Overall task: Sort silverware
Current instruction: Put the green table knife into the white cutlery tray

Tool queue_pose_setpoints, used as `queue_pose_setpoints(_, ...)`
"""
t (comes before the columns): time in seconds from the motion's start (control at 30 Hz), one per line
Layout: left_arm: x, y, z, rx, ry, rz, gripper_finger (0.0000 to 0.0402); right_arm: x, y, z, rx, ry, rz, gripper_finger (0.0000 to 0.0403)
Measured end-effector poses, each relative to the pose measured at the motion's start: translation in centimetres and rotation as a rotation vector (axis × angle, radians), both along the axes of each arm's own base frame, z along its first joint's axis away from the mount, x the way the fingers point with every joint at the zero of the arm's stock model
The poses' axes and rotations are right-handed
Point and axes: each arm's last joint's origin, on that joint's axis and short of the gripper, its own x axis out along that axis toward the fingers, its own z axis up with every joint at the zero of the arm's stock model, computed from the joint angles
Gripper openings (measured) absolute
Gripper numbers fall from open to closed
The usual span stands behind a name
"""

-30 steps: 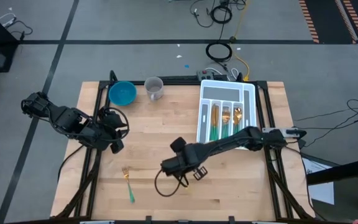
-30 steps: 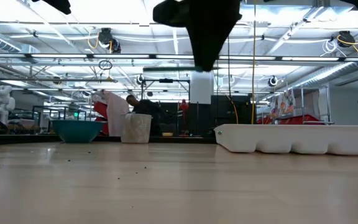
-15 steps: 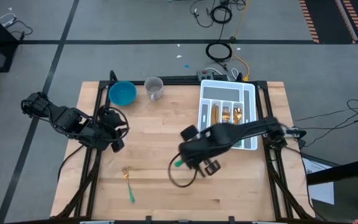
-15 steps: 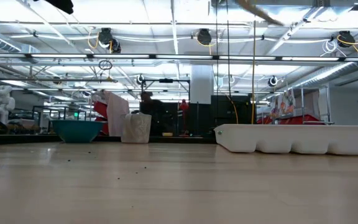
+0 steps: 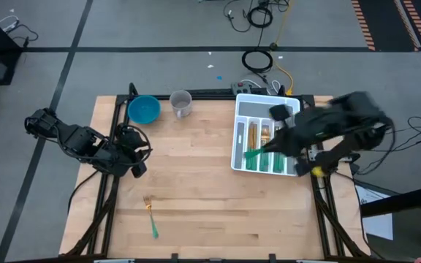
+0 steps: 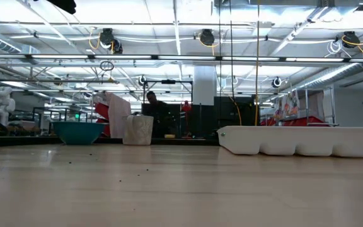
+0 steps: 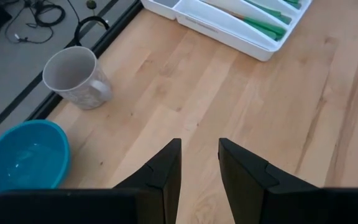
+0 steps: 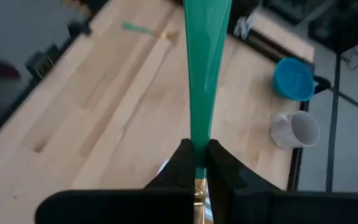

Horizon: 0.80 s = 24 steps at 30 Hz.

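On table [image 5: 196, 183], one fork [image 5: 150, 214]; one green-handled utensil [image 8: 204, 74] in right end effector [image 8: 196, 163].

A big lit hall around a wooden table

The pale wooden table [image 5: 188, 183] sits on a black frame over a grey floor [image 5: 123, 29] marked with dark lines, and orange-and-black striped tape [image 5: 404, 18] runs across one far corner. Loose cables [image 5: 258, 62] coil on the floor just beyond the table's far edge. Looking level across the tabletop, there's a wide hall: rows of bright ceiling lights [image 6: 169, 19], pipes and beams overhead, a white pillar [image 6: 203, 85] in the middle, and a person [image 6: 151, 101] standing far back.
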Motion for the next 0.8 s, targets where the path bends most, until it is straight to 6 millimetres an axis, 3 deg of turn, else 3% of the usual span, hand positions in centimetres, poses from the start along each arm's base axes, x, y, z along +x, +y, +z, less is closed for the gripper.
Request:
queue_pose_setpoints(0.3,0.0,0.0,0.0,0.000,-0.018,0.026,0.0114,-9.7,-2.7,3.8,0.082,-0.234,-0.077,0.0000)
queue_pose_setpoints(0.47,0.0,0.1,0.1,0.032,-0.035,0.045,0.0114,-13.1,-4.0,4.1,0.043,-0.312,-0.154,0.0000)
queue_pose_setpoints(0.57,0.0,0.1,0.1,0.034,-0.037,0.045,0.0114,-12.7,-3.9,3.2,0.045,-0.297,-0.186,0.0000)
queue_pose_setpoints(0.7,0.0,0.1,0.1,0.035,-0.037,0.045,0.0114,-8.2,-2.2,0.2,0.045,-0.253,-0.033,0.0000)
queue_pose_setpoints(0.8,0.0,0.1,0.1,0.034,-0.038,0.045,0.0114,-5.0,-1.2,-3.6,0.012,-0.188,0.070,0.0000)
